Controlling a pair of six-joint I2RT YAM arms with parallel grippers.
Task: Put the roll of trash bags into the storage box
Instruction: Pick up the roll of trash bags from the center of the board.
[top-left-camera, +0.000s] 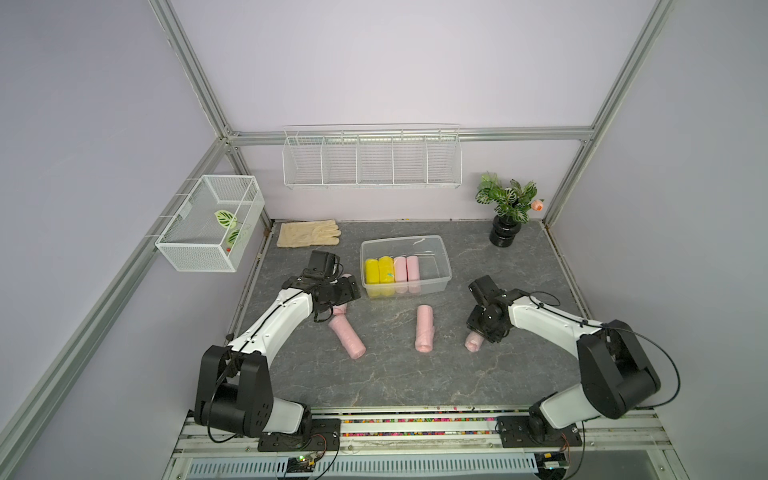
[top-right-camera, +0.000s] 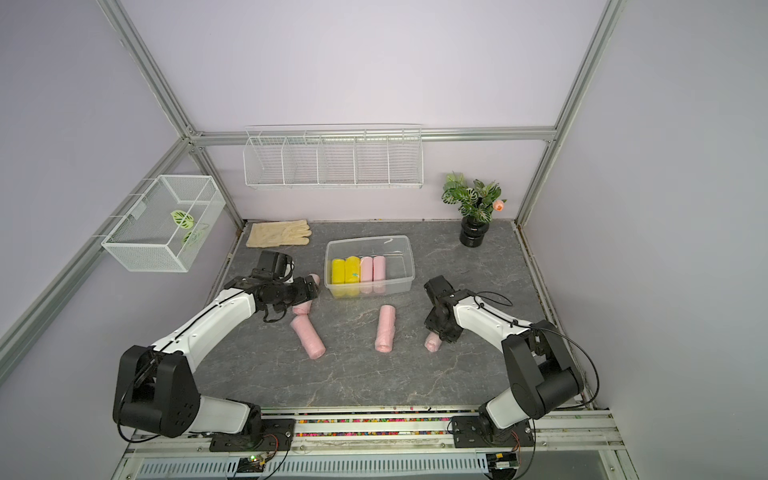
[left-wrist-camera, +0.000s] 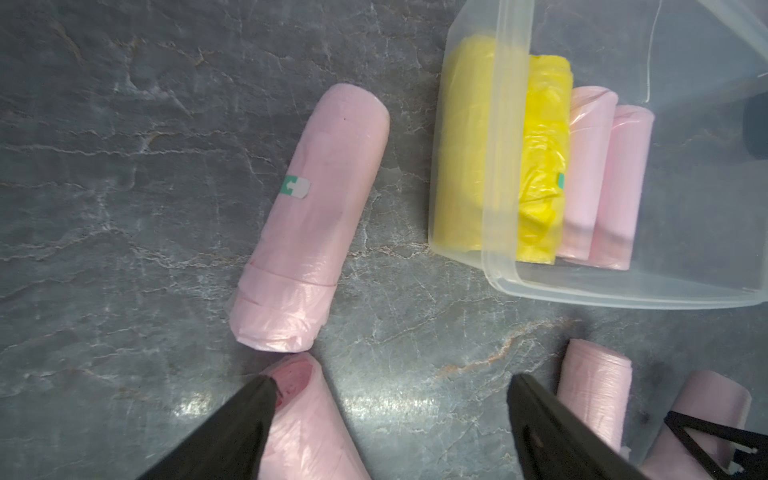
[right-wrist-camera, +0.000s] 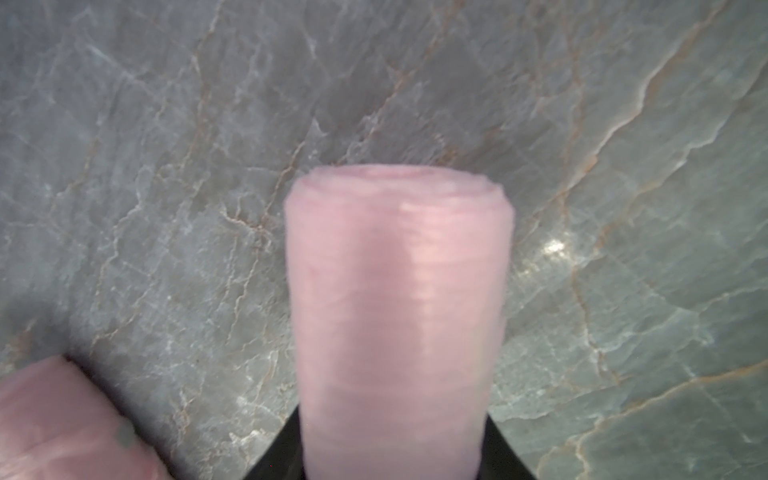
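The storage box (top-left-camera: 405, 240) (top-right-camera: 370, 239) (left-wrist-camera: 582, 286) is a clear tub at mid-table holding two yellow and two pink rolls. My right gripper (top-left-camera: 478, 332) (right-wrist-camera: 392, 449) is shut on a pink roll of trash bags (top-left-camera: 473, 343) (top-right-camera: 432, 343) (right-wrist-camera: 395, 291), low over the table right of the box. My left gripper (top-left-camera: 338, 297) (left-wrist-camera: 390, 382) hangs open left of the box, over the table. The end of a pink roll (top-left-camera: 347, 340) (left-wrist-camera: 307, 419) lies beside one finger. Another labelled pink roll (left-wrist-camera: 311, 216) lies just ahead of it.
A further pink roll (top-left-camera: 424, 328) (top-right-camera: 384, 328) lies between the arms. A beige glove (top-left-camera: 307, 234) sits at the back left and a potted plant (top-left-camera: 507, 208) at the back right. A wire basket (top-left-camera: 208, 224) and a wire rack (top-left-camera: 372, 160) hang on the walls.
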